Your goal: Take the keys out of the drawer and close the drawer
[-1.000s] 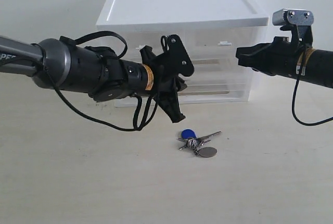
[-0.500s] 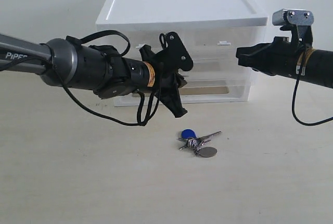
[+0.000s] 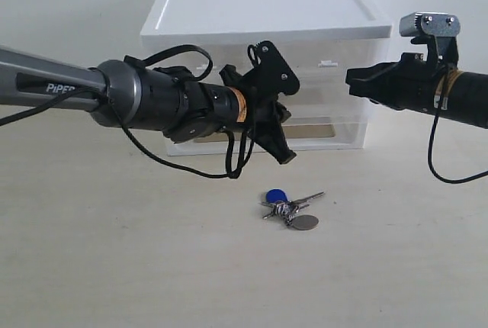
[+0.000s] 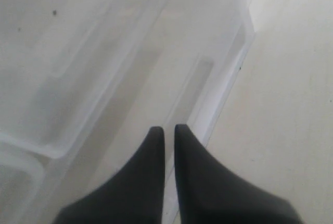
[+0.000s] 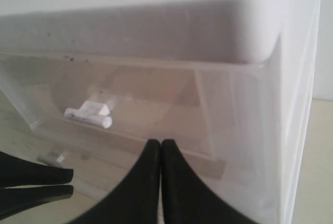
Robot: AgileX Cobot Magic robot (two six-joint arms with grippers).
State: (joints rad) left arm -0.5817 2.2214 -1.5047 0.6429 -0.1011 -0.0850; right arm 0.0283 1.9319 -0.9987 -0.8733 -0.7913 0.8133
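Now, keys (image 3: 288,210) on table (image 3: 114,267), left fingers (image 4: 151,182) together near drawer (image 3: 335,133).

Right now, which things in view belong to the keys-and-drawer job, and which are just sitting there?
Job:
- keys, lying on the table
- wide drawer
- left gripper, shut, in front of the cabinet
- right gripper, shut

Not the job:
- half-width drawer
- cabinet top
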